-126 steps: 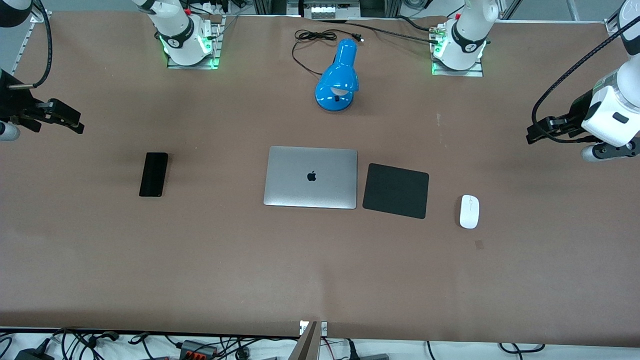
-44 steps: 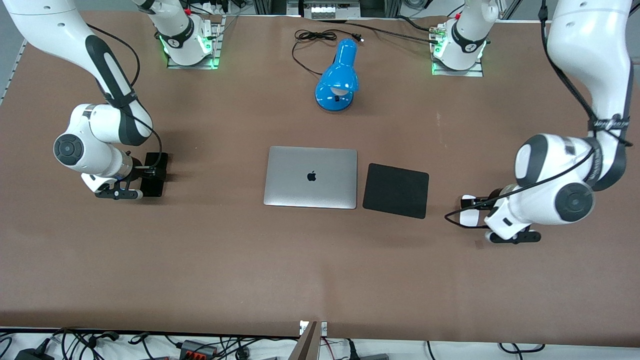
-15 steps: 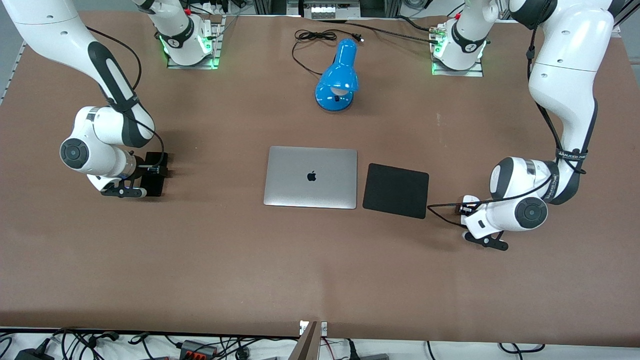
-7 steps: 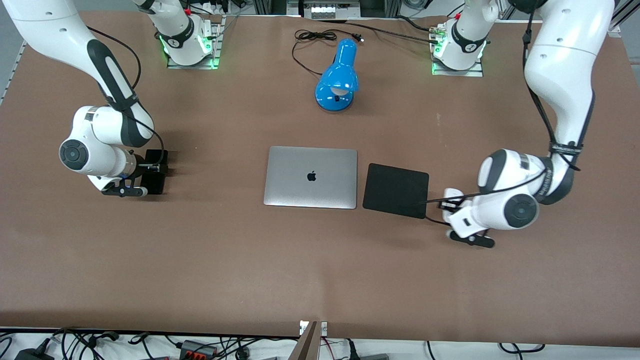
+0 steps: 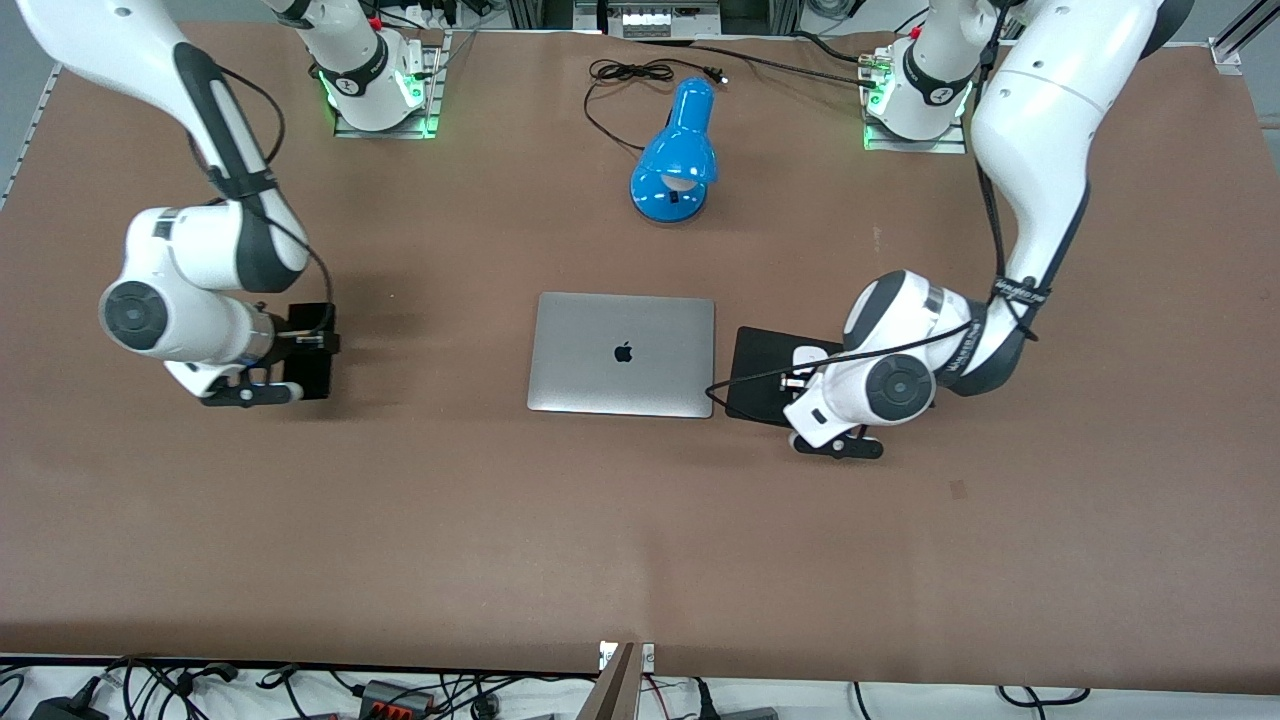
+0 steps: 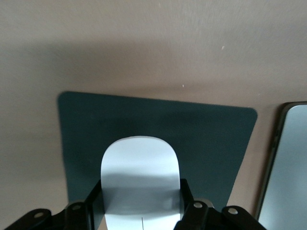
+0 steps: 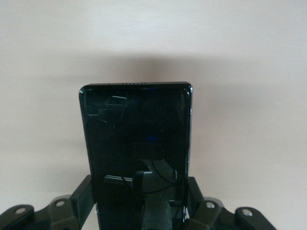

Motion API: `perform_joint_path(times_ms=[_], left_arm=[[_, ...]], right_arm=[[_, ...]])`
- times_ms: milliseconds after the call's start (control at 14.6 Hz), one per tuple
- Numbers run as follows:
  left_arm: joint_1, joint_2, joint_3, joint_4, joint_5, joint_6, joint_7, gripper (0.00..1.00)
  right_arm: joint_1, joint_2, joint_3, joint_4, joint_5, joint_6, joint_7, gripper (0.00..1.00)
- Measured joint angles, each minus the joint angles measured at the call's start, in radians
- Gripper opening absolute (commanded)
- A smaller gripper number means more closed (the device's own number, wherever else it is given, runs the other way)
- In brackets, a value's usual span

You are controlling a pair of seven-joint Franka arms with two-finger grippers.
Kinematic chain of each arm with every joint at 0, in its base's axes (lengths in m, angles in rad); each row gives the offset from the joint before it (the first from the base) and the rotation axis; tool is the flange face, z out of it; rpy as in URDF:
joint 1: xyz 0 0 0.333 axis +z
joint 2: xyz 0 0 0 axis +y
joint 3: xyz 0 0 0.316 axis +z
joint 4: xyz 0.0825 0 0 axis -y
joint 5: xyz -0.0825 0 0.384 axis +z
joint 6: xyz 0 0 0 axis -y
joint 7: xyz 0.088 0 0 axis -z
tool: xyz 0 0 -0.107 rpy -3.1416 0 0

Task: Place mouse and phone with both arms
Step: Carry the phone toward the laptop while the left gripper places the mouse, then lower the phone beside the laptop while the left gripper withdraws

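Over the mouse pad [image 5: 765,362] at centre-right of the front view, the left gripper [image 6: 142,207] clamps the mouse [image 6: 140,182], probably for setting down there. At centre-left, the right gripper [image 7: 142,203] grips the phone [image 7: 136,143] by its long edges.

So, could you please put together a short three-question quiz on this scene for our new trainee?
1. True or false: the left gripper is shut on the mouse and holds it over the mouse pad.
2. What does the right gripper hold?
A. a lamp
B. the phone
C. nothing
3. Fill in: between the laptop and the robots' bases stands a blue ____.

Key:
1. True; the fingers clamp the mouse's sides.
2. B
3. lamp
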Motion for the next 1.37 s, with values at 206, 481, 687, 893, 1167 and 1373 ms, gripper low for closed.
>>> perform_joint_path(times_ms=[206, 481, 687, 893, 1167, 1373], left_arm=[[0.003, 0.037, 0.002, 0.0, 0.0, 0.013, 0.0, 0.54], [0.006, 0.048, 0.003, 0.003, 0.0, 0.018, 0.0, 1.0], [0.025, 0.026, 0.003, 0.039, 0.0, -0.011, -0.001, 1.0], [0.103, -0.053, 0.005, 0.116, 0.001, -0.191, 0.0, 1.0], [0.241, -0.17, 0.004, 0.166, 0.0, -0.35, 0.063, 1.0], [0.305, -0.222, 0.003, 0.169, -0.021, -0.391, 0.114, 1.0]], right_arm=[[0.109, 0.032, 0.004, 0.009, 0.05, 0.035, 0.109, 0.28], [0.247, 0.075, 0.005, 0.026, 0.052, 0.113, 0.299, 0.28], [0.301, 0.105, 0.005, 0.038, 0.052, 0.142, 0.404, 0.28], [0.319, 0.133, 0.004, 0.052, 0.052, 0.152, 0.439, 0.28], [0.339, 0.155, 0.004, 0.06, 0.052, 0.186, 0.493, 0.28], [0.363, 0.177, 0.004, 0.062, 0.052, 0.234, 0.526, 0.28]])
